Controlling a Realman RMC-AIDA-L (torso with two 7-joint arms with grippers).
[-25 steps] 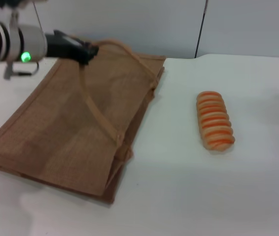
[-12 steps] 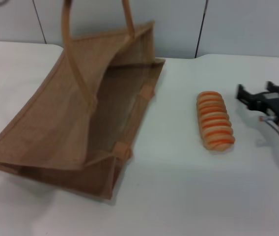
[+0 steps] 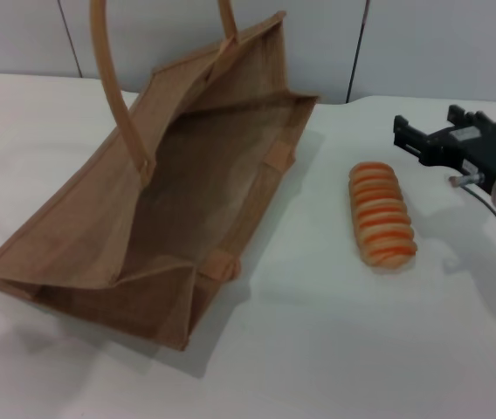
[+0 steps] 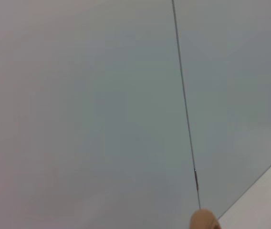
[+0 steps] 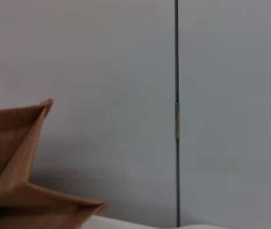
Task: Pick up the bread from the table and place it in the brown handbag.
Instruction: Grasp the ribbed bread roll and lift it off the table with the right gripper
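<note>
Gaping open on the left of the table (image 3: 318, 349), the brown handbag (image 3: 99, 227) lies w/ its mouth held up, handles (image 3: 113, 96) rising out of the head view's top edge. Left gripper's jaws are nearly closed, most likely on a bag handle. Bread (image 3: 381, 214) lies on the table right of the bag, well apart from it, untouched. Right gripper (image 3: 436, 138) hovers just beyond the bread's far right end, near but not touching, jaws spread wide, nothing between them. Right wrist view catches a bag corner against the wall (image 5: 126, 71).
</note>
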